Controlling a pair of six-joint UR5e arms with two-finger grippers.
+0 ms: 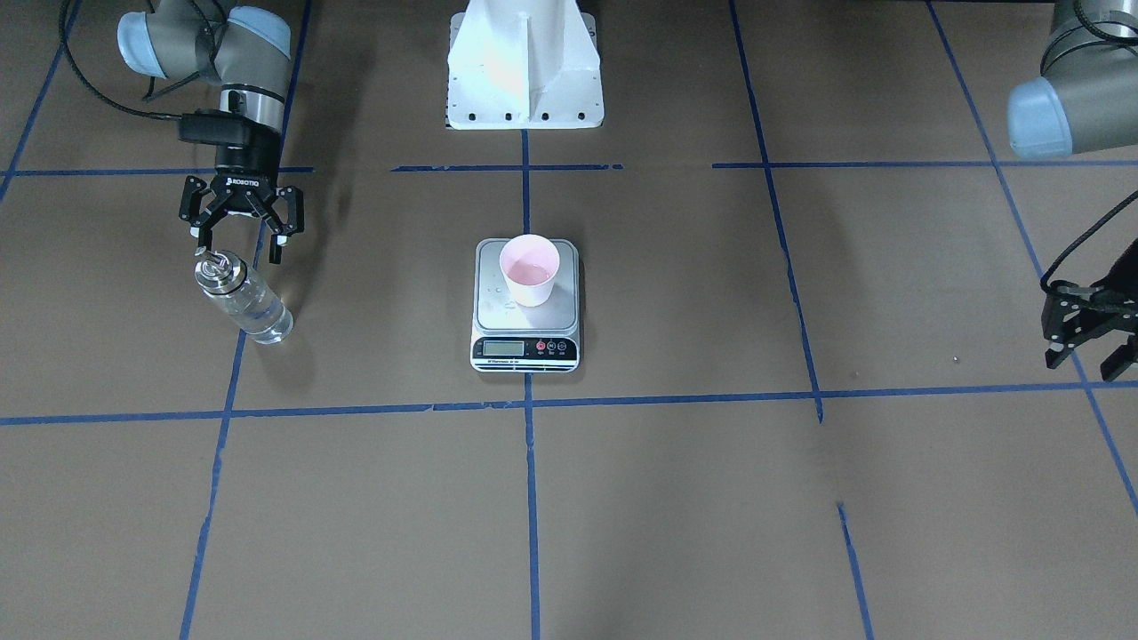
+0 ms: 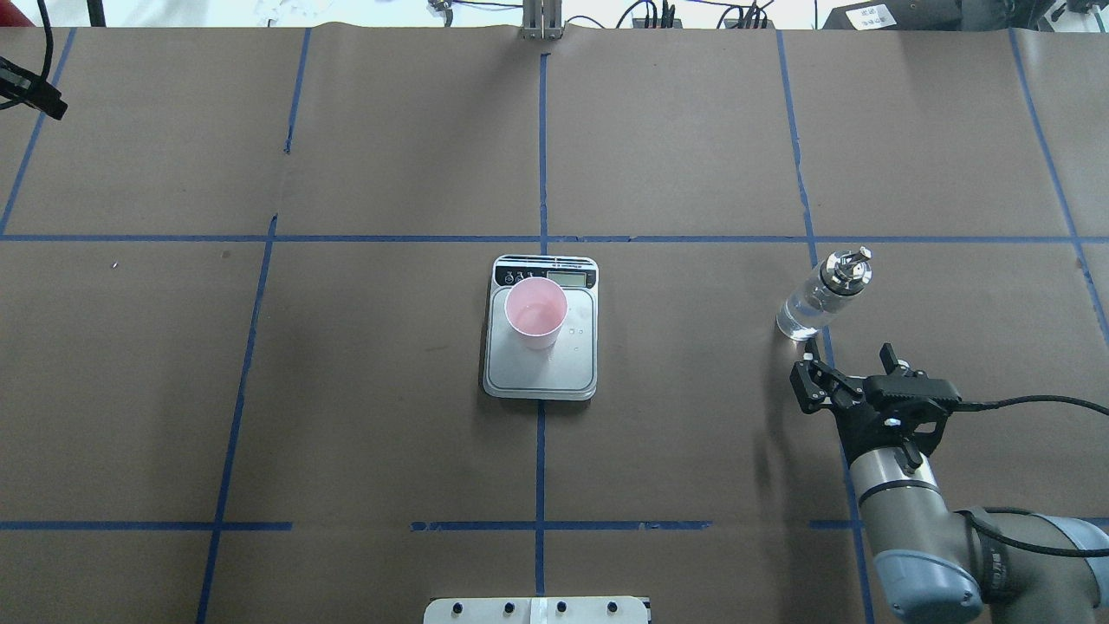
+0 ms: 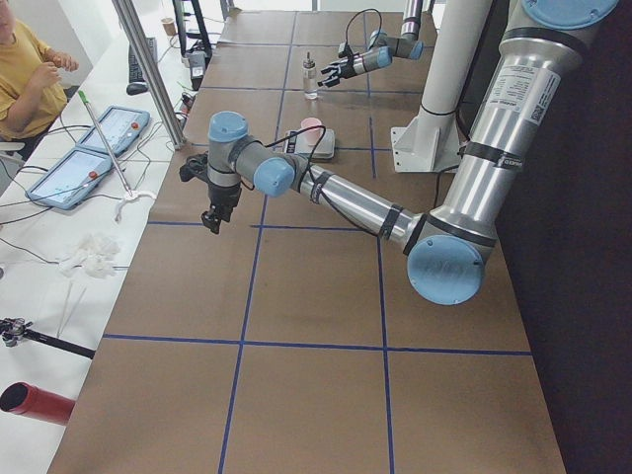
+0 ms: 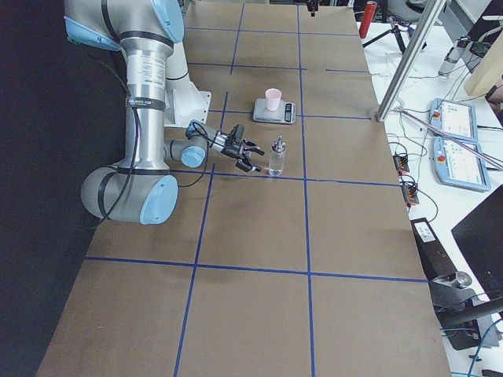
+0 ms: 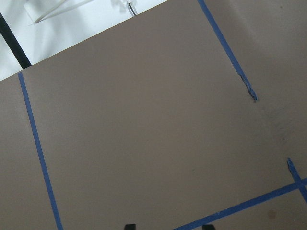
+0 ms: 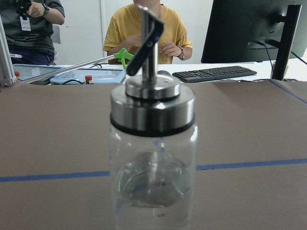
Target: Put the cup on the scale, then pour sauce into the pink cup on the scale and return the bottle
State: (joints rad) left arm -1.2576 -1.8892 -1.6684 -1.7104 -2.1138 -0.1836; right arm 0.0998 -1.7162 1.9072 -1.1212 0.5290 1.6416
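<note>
The pink cup stands upright on the silver scale, with a pale sheen of liquid inside. A few droplets lie on the plate beside it. The clear glass bottle with its silver spout cap stands upright on the table, well off to the robot's right. My right gripper is open just behind the bottle, apart from it. The right wrist view is filled by the bottle. My left gripper hangs open and empty far from the scale.
The white robot base mount sits behind the scale. Blue tape lines cross the brown table. Beyond the far edge are a person in a yellow shirt, a keyboard and a monitor.
</note>
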